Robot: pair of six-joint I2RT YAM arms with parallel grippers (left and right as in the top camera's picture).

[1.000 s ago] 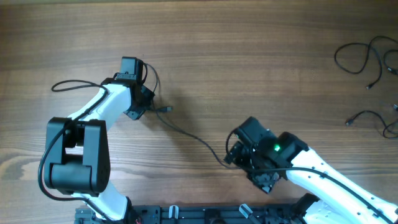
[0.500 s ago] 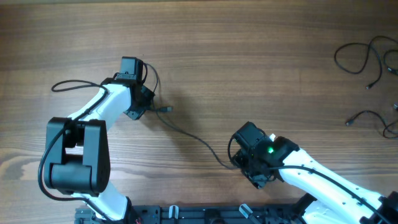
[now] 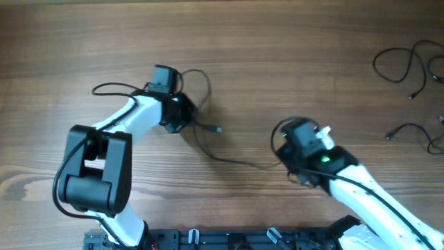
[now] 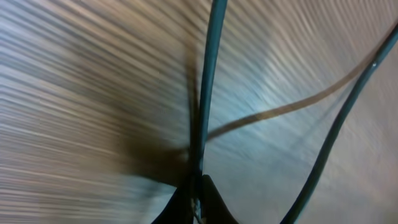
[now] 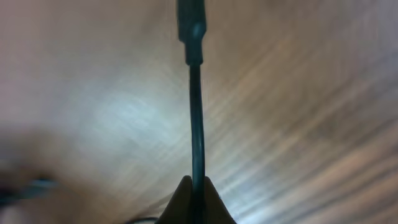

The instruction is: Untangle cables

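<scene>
The right gripper (image 5: 198,185) is now pressed together on a thin black cable (image 5: 196,112). The wrist view shows the cord running straight up from between the fingertips to a thicker plug end (image 5: 189,25) just beyond them. A second ago those jaws stood wide beside the cord's near end, so the grasp has only just been made. The left gripper (image 4: 196,186) is likewise clamped on a cord that rises from its tips, with a 2nd strand curving past on the right.

With both arms holding, the tangle can be drawn apart instead of merely pushed about. That looks like the step in hand, and it appears barely begun.

Against the overhead picture from 1 second back, both arms have shifted to the right. The right wrist has also moved up the table (image 3: 277,42), away from the front edge. The small plug (image 3: 218,129) beside the left gripper has travelled right with it. The strand between the 2 arms lies in a deeper bend — not yet taut. A loop (image 3: 200,80) arcs above the left gripper, and whether it belongs to the same cord I cannot tell. The loose cables (image 3: 402,59) at the far right edge lie as they did, well apart from both arms.
</scene>
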